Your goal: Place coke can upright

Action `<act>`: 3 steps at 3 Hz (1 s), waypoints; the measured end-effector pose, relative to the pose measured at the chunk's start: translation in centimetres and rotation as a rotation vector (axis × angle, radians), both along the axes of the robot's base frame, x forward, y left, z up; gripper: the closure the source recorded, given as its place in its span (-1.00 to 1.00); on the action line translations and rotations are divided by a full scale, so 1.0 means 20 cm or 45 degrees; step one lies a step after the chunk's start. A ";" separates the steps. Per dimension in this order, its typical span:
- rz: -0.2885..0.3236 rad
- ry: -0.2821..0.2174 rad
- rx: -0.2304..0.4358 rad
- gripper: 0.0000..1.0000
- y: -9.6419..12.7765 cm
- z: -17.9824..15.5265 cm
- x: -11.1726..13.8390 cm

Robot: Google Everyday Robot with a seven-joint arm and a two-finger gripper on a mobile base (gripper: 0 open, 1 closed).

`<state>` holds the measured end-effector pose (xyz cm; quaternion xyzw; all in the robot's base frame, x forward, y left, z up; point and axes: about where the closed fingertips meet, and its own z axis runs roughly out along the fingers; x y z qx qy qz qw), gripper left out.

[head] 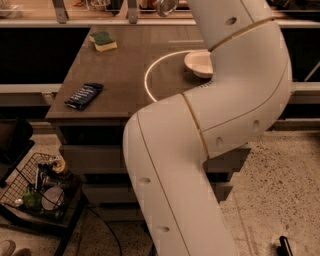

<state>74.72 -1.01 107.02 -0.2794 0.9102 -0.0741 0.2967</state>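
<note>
The coke can (166,7) shows only as a silvery end with a trace of red at the very top edge of the camera view, beyond the far edge of the wooden table (125,75). It hangs in the air there, tilted. My gripper (159,4) is at that top edge, mostly cut off, closed around the can. My big white arm (220,100) rises from the bottom middle and bends back up to the can, hiding the right part of the table.
A white bowl (199,64) sits on the table next to the arm, beside a bright ring (148,75). A green-yellow sponge (103,41) lies at the far left, and a dark blue snack packet (84,95) at the near left. A wire basket (40,187) stands on the floor at left.
</note>
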 end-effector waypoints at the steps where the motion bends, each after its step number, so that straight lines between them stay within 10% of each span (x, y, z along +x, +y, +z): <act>1: 0.030 -0.046 0.032 1.00 -0.02 0.13 -0.05; 3: 0.011 -0.105 0.084 1.00 -0.01 0.16 -0.01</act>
